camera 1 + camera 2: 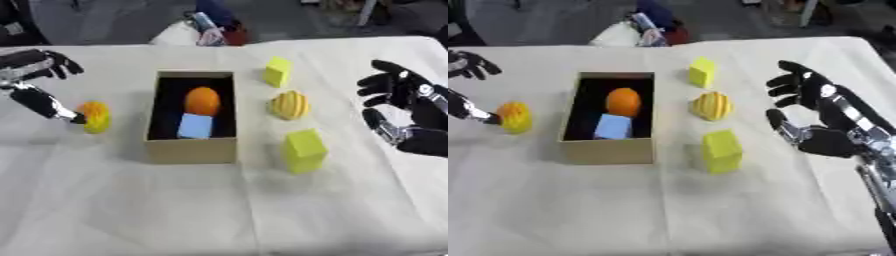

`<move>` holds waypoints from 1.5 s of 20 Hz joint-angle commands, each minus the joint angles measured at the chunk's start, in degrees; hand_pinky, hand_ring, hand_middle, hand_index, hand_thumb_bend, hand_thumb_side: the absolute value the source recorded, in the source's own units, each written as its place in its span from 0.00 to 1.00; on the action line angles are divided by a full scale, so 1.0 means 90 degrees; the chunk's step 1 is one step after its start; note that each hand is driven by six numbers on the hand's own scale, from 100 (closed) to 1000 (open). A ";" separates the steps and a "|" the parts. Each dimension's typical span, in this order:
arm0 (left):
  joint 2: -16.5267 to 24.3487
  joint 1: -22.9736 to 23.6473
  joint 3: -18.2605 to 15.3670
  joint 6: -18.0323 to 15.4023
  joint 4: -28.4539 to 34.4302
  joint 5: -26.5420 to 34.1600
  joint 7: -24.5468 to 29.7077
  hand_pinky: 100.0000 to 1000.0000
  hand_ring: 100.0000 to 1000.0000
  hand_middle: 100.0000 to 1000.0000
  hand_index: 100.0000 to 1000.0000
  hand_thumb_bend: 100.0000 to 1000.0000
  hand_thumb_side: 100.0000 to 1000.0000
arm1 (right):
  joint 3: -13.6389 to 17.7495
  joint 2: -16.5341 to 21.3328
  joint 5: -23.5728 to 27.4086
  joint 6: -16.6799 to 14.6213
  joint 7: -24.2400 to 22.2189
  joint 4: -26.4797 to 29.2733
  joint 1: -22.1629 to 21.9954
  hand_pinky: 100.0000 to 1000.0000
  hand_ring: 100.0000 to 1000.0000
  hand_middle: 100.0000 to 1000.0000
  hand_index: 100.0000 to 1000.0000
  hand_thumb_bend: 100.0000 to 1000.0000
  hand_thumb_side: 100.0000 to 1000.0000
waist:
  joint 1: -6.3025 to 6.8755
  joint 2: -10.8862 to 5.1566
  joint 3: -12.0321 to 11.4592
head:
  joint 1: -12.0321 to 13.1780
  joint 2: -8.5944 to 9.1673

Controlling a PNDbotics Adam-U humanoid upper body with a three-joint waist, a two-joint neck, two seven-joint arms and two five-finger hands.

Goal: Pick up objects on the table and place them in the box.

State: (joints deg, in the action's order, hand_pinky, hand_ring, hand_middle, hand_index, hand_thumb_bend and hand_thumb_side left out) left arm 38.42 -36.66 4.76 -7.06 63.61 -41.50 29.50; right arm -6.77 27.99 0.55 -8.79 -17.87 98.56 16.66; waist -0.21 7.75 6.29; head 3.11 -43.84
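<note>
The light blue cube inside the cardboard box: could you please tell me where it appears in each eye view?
Left eye view: the light blue cube sits just left of picture centre, at the near end of the cardboard box.
Right eye view: further left, same spot in the box.
Shared landmark: the orange ball directly behind it.

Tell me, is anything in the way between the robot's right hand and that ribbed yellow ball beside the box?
Nothing visible. The right hand is open, with only bare tablecloth between it and the ribbed yellow ball. Yellow blocks sit beyond and nearer, off that line.
</note>
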 commanded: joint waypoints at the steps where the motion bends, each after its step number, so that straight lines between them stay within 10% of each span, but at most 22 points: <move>1: -0.0106 -0.0224 -0.0019 0.0028 -0.0349 -0.0209 -0.0282 0.77 0.74 0.76 0.85 0.75 0.29 | 0.0041 0.0120 0.0050 0.0000 -0.0003 0.0070 0.0076 0.71 0.78 0.76 1.00 0.14 0.24 | -0.0052 -0.0183 0.0007 | -0.0011 -0.0031; 6: -0.0453 -0.0432 0.0090 0.0029 -0.0936 -0.0641 -0.0602 0.71 0.65 0.72 0.81 0.65 0.23 | 0.0031 0.0102 0.0055 0.0005 -0.0005 0.0059 0.0075 0.71 0.78 0.76 1.00 0.14 0.24 | -0.0062 -0.0179 0.0034 | -0.0011 -0.0031; 14: -0.0542 -0.0458 0.0003 0.0211 -0.0802 -0.1093 -0.1635 0.47 0.35 0.37 0.54 0.29 0.00 | 0.0043 0.0099 0.0052 0.0007 0.0009 0.0047 0.0068 0.71 0.78 0.76 1.00 0.14 0.24 | -0.0058 -0.0171 0.0046 | -0.0035 -0.0031; 23: -0.0456 -0.0935 0.0348 0.0107 0.1373 -0.0497 -0.1639 0.50 0.36 0.37 0.55 0.32 0.04 | 0.0014 0.0095 0.0058 0.0014 -0.0003 0.0024 0.0068 0.71 0.78 0.76 1.00 0.14 0.24 | -0.0029 -0.0227 0.0086 | 0.0013 -0.0031; 30: -0.1129 -0.1376 0.1233 -0.0369 0.1389 -0.0118 -0.1056 0.55 0.40 0.41 0.60 0.37 0.06 | -0.0010 0.0077 0.0114 0.0046 0.0057 -0.0014 0.0081 0.71 0.78 0.76 1.00 0.13 0.24 | -0.0018 -0.0266 0.0206 | 0.0106 -0.0031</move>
State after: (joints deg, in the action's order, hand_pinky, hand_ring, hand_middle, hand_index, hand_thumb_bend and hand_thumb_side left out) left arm 28.25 -47.55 15.15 -9.77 75.71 -43.11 19.21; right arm -7.14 27.93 0.95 -8.46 -17.56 97.97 16.64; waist -0.21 7.05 8.19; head 3.84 -43.85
